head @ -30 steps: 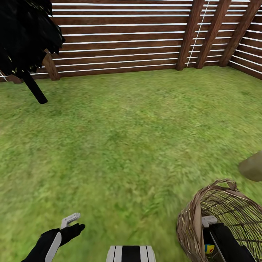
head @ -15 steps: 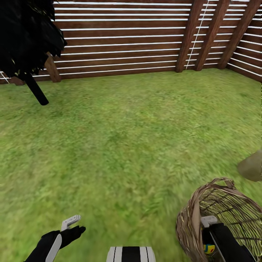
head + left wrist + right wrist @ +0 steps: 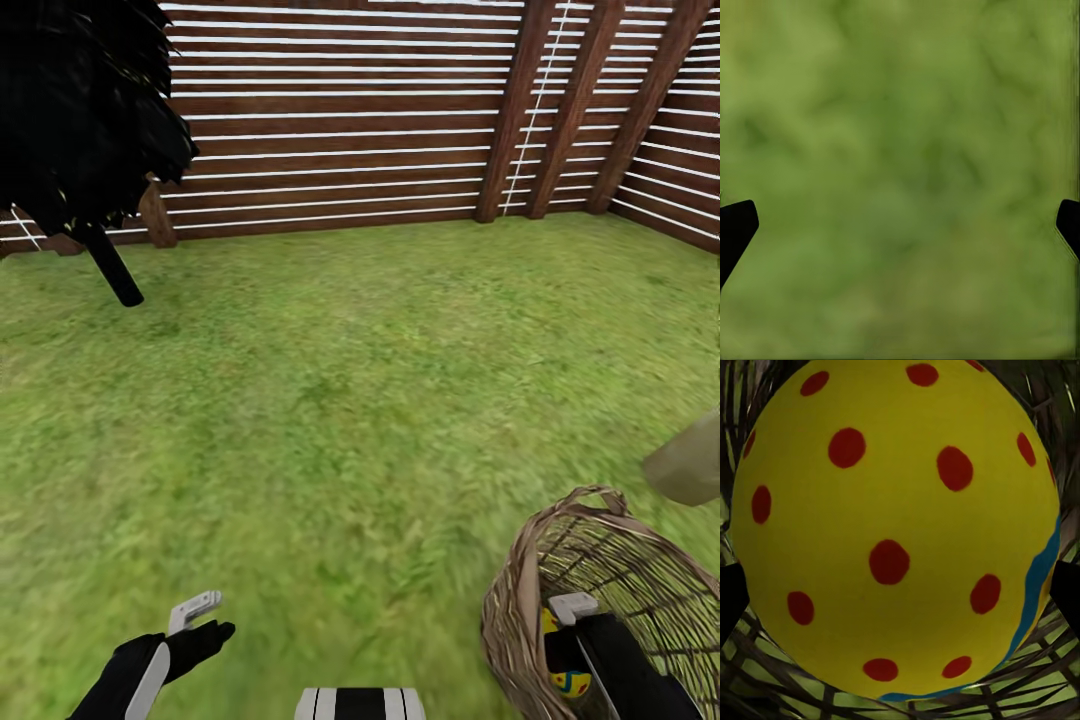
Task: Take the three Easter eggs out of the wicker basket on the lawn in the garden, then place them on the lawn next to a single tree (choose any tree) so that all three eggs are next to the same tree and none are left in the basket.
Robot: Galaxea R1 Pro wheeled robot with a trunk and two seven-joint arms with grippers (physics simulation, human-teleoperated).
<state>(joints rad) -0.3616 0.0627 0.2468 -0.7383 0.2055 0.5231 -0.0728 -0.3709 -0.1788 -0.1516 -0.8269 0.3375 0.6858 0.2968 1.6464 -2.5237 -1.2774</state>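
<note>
Head view: wicker basket sits on the lawn at the robot's front right, tilted, w/ its loop handle at the rim on the far side. Right arm reaches down into the basket mouth; right hand is inside, by a yellow Easter egg w/ blue and red marks lying near the basket bottom. A second bit of yellow shows just above it against the inner wall, can't tell if same egg or another. Right wrist view: a yellow egg w/ red dots and a blue zigzag band sits very close betw. the two dark fingertips, woven wicker and grass visible behind it; tips stand apart at either side of the egg, can't tell if they touch it, so grip state is unclear. Left hand hovers low over bare grass at the robot's front left, well apart from the basket; left wrist view has blurred green grass w/ the two fingertips far apart, so it's spread and holding nothing. Dark brown slat fence w/ thick posts closes the far edge of the lawn and turns a corner at far right. All-black tree stands near the far left of the lawn by the fence. A dull olive-tan object is cut off just beyond the basket; can't tell what it is.
</note>
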